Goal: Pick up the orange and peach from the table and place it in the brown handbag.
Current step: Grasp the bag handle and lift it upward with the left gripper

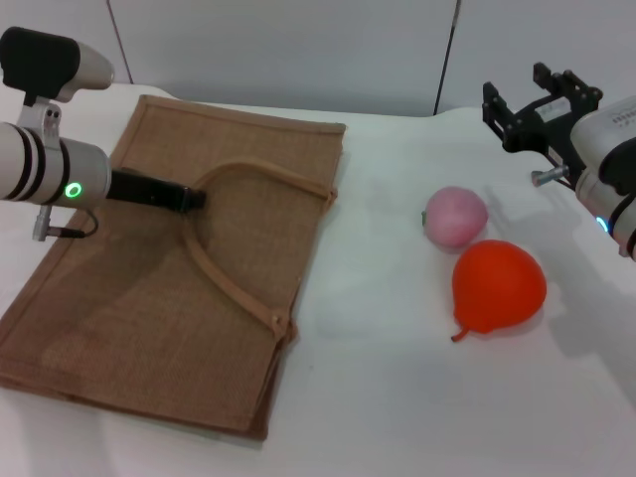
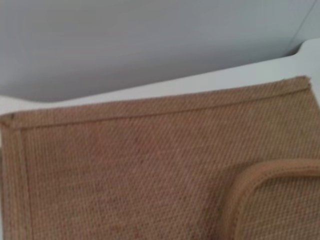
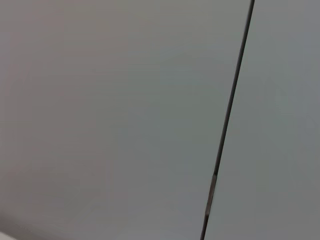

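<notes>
bag [image 1: 169, 288] lay flat by table's [image 1: 397, 397] left edge, mouth shut | left gripper [image 1: 189, 198] at its handle, fingers' state couldn't be told | right gripper [image 1: 522, 109] spread, near far right corner | peach [image 1: 455, 216] touching orange [image 1: 497, 285] (risk: grabbing one rolls the other)

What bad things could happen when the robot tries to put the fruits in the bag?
The brown handbag lies flat, its mouth shut, so fruit may not go in unless the left gripper, down at a handle, lifts it open. The orange and peach touch, so grabbing one might roll the other across the table. The right gripper is off to the side.
</notes>
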`<action>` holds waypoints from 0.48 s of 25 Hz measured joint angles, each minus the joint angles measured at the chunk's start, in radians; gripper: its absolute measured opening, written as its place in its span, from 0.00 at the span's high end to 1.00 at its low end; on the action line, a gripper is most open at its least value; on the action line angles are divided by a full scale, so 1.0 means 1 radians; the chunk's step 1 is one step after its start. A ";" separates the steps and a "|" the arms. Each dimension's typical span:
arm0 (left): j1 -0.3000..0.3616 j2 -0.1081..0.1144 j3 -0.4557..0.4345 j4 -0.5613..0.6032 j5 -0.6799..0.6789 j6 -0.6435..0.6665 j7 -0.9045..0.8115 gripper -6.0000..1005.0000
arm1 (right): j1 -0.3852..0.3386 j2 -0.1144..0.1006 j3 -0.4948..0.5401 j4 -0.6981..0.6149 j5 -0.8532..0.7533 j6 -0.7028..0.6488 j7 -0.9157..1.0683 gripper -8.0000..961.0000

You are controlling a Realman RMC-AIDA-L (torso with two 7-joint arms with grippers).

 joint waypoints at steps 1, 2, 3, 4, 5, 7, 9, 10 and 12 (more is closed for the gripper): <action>0.001 -0.001 0.000 0.003 -0.012 -0.006 0.015 0.87 | 0.000 0.000 0.000 -0.001 0.000 0.009 -0.002 0.33; 0.003 -0.001 0.000 0.007 -0.026 -0.013 0.029 0.87 | 0.000 0.000 0.000 -0.003 -0.001 0.016 -0.003 0.33; 0.005 -0.001 0.000 0.012 -0.037 -0.020 0.040 0.87 | 0.000 0.000 0.001 -0.007 -0.001 0.022 -0.004 0.33; 0.007 -0.001 0.000 0.021 -0.049 -0.030 0.054 0.87 | 0.000 0.000 0.002 -0.010 -0.002 0.025 -0.004 0.33; 0.008 -0.001 0.000 0.029 -0.057 -0.040 0.064 0.87 | 0.000 0.000 0.002 -0.011 -0.002 0.026 -0.004 0.33; 0.010 -0.004 0.000 0.066 -0.079 -0.080 0.087 0.87 | -0.002 0.000 0.002 -0.011 -0.003 0.029 -0.004 0.33; 0.011 -0.009 0.000 0.119 -0.115 -0.147 0.103 0.87 | -0.005 0.000 0.003 -0.012 -0.004 0.032 -0.005 0.33; 0.011 -0.010 0.000 0.132 -0.125 -0.168 0.105 0.87 | -0.005 0.000 0.005 -0.012 -0.005 0.034 -0.006 0.33; 0.016 -0.013 0.000 0.196 -0.167 -0.255 0.113 0.87 | -0.007 0.000 0.007 -0.012 -0.005 0.036 -0.007 0.33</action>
